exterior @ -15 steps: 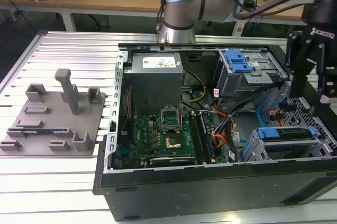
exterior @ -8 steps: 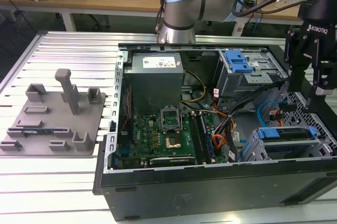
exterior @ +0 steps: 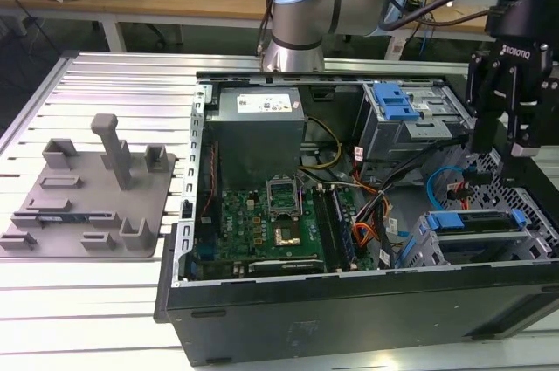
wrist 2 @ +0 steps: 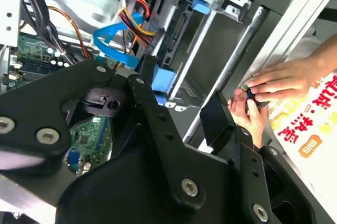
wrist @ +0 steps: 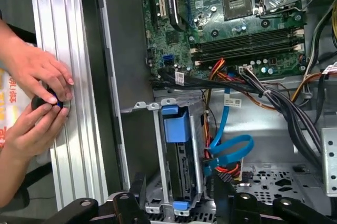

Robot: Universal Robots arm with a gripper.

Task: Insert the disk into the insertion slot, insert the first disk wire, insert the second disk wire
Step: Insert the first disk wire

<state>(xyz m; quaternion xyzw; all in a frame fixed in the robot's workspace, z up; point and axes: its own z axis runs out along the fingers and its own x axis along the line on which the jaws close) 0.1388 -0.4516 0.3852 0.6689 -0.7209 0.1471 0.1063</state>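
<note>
Two fingers [wrist: 222,195] of the black gripper [exterior: 502,151] stand wide apart, gripping nothing, wrist tilted off straight down. Below, the silver disk in its bright blue carrier [wrist: 176,129] sits inside the grey perforated drive cage [wrist: 158,155], walls tight alongside, a looped blue flat cable [wrist: 231,150] just beside. The grey power supply [exterior: 258,148] has a white label [exterior: 260,107], too small to read. A person's hands [wrist: 39,71] rest on the ribbed aluminium rail [wrist: 79,171].

We see the blue-framed silver disk [exterior: 476,221] in the grey perforated-metal insertion slot [exterior: 425,249], beside the green motherboard [exterior: 271,218].
</note>
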